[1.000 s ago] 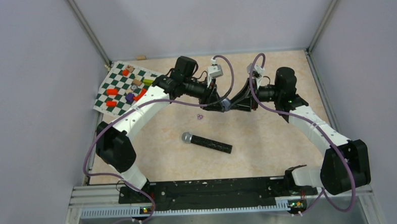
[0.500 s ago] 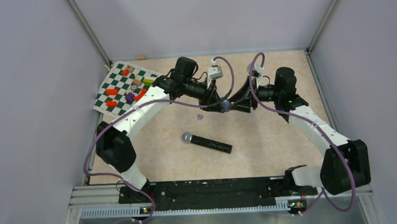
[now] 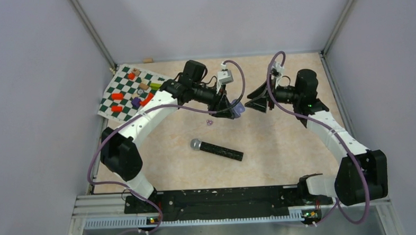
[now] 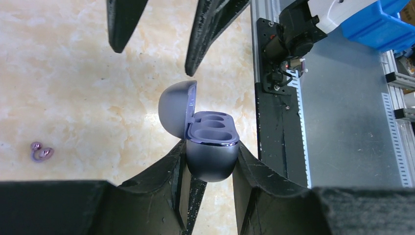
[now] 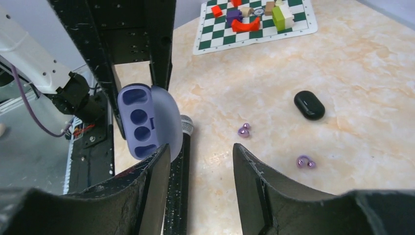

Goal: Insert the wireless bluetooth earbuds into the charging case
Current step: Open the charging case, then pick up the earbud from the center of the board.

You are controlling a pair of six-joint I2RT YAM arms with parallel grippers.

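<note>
Beige marbled tabletop (image 3: pixel 281 141) inside lilac walls forms the work area. My left gripper (image 4: pixel 210 152) is pinched on the lower shell of the charging case (image 4: pixel 211 166) and holds it in the air above the table. The lid (image 4: pixel 175 110) is hinged fully back, and the moulded sockets face the opposite arm. I judge this orientation lets that arm load from the front while this one acts as a fixture. My right gripper (image 5: pixel 200 149) stands just apart from the case, jaws spread, nothing between them. The sockets I can see are vacant.

Two purple earbuds (image 5: pixel 244 129) lie on the table below, near each other but not touching; the second earbud (image 5: pixel 305 162) is closer to the right wrist camera. A black oval pod (image 5: pixel 309 105) rests beyond them; I cannot tell whether it is another case. No black earbuds are visible. A microphone (image 3: pixel 216 149) lies nearby, and a chequered mat (image 3: pixel 110 102) carrying blocks occupies the far left corner.

Next step, in my judgement: lower the free gripper onto one purple earbud.
</note>
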